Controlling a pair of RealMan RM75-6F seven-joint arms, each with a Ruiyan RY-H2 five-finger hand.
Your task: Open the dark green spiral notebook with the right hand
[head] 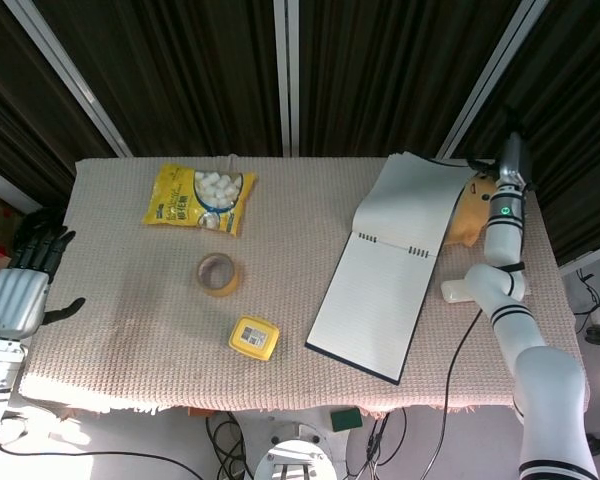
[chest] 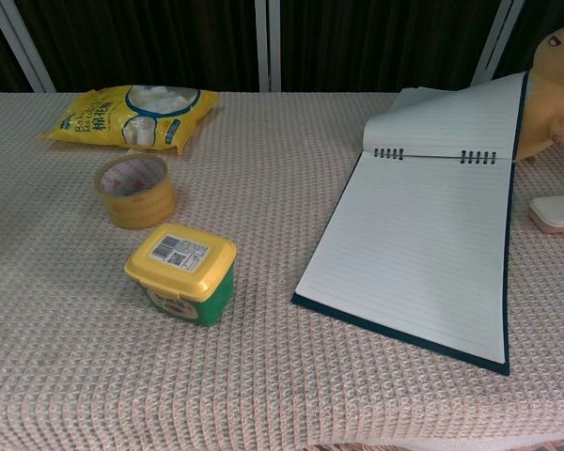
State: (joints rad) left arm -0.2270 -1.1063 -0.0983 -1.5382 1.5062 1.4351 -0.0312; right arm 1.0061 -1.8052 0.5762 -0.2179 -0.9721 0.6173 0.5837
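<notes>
The dark green spiral notebook (head: 375, 300) (chest: 418, 254) lies open on the right side of the table, lined pages up. Its flipped-over cover and pages (head: 410, 205) (chest: 451, 122) slope back low, their right edge against a yellow plush toy (head: 468, 215) (chest: 555, 85). My right hand (head: 510, 158) shows only as a thin dark shape above the wrist, behind the toy and apart from the page edge; its fingers are not readable. The chest view does not show it. My left hand (head: 22, 285) hangs off the table's left edge, fingers spread, holding nothing.
A yellow bag of white sweets (head: 200, 198) (chest: 132, 113) lies at the back left. A tape roll (head: 217, 274) (chest: 136, 191) and a yellow-lidded tub (head: 254, 338) (chest: 181, 272) stand mid-table. A flat pale object (head: 455, 290) (chest: 556, 212) lies right of the notebook.
</notes>
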